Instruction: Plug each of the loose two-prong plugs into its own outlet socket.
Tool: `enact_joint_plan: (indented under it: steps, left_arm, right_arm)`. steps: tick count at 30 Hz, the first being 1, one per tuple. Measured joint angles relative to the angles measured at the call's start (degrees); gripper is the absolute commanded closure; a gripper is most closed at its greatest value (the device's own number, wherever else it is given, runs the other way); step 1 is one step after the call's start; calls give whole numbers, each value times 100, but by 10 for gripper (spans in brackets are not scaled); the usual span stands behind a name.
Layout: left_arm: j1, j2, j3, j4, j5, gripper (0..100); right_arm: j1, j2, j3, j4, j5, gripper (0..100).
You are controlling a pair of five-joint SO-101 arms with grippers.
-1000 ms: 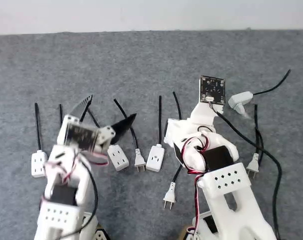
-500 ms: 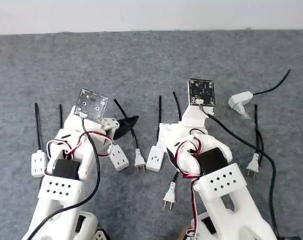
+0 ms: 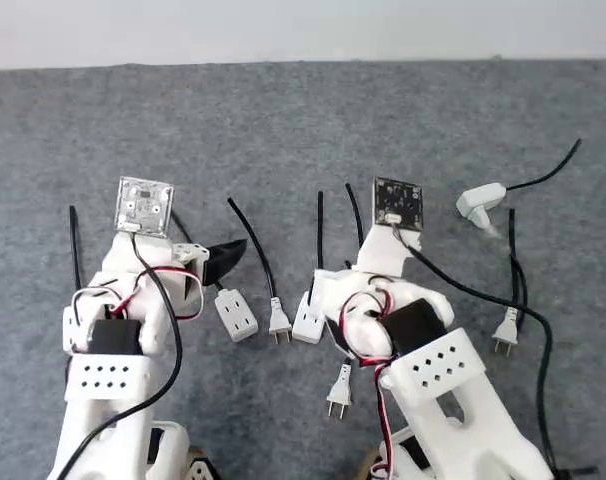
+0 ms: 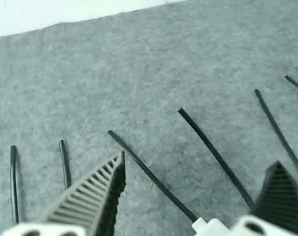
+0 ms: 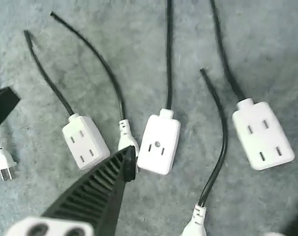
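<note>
Nearest, at the table's [image 3: 283,120] 6 o'clock, a near plug [image 3: 337,391] lies unplugged. Beyond it the right gripper [image 5: 210,189], jaws released, hangs over a middle socket [image 3: 305,322], a second plug [image 3: 279,321] at that socket's 9 o'clock. The left gripper [image 4: 198,161], jaws spread wide, grasps nothing. Farthest, at 2 o'clock, lies a far socket [image 3: 480,200].

The left arm [image 3: 108,385] and right arm [image 3: 438,365] are white moulded plastic, each with a perforated panel, a black motor block, looped red, black and white wires, and a square circuit board [image 3: 143,207] at the wrist. The fingers [image 4: 97,191] are black, apparently ribbed.
</note>
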Motion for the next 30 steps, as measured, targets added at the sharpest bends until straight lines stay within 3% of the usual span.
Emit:
enact_joint_plan:
  steps: [10,30]
  left_arm:
    - [70,9,229,-387,26,589]
    - [158,53,369,-510,26,589]
  right_arm:
    - [-888,985,0,826,-299,510]
    - [-844,1160,0,475,-668,545]
